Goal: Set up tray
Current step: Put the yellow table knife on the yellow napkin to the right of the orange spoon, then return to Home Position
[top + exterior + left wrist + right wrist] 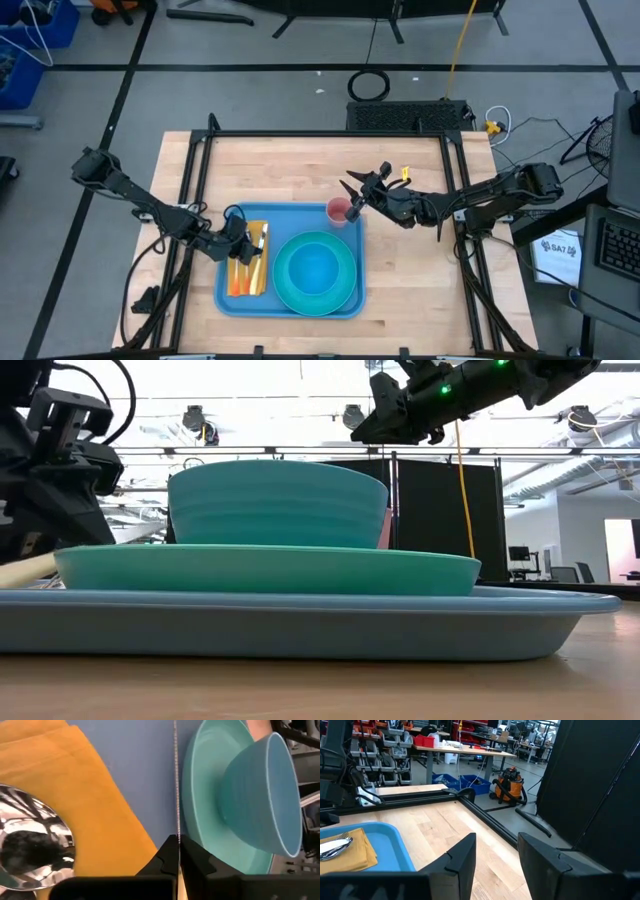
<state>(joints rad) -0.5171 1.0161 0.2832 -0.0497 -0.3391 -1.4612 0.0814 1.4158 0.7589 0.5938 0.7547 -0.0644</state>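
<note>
Tray (345,229), table centre. Left gripper (250,245), fingers pressed together over napkin (247,272) at nine o'clock; right gripper (362,190) spread, empty, above cup (339,210) (we'd retreat straight upward)

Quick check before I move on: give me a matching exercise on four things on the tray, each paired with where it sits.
Things:
1. bowl
2. plate
3. napkin
4. pink cup

Places:
A. at the far right corner of the tray, below the right gripper
B. flat on the tray's left side, under cutlery
C. on top of the plate
D. directly on the tray, right of the napkin

Pairs: 1-C, 2-D, 3-B, 4-A
</note>
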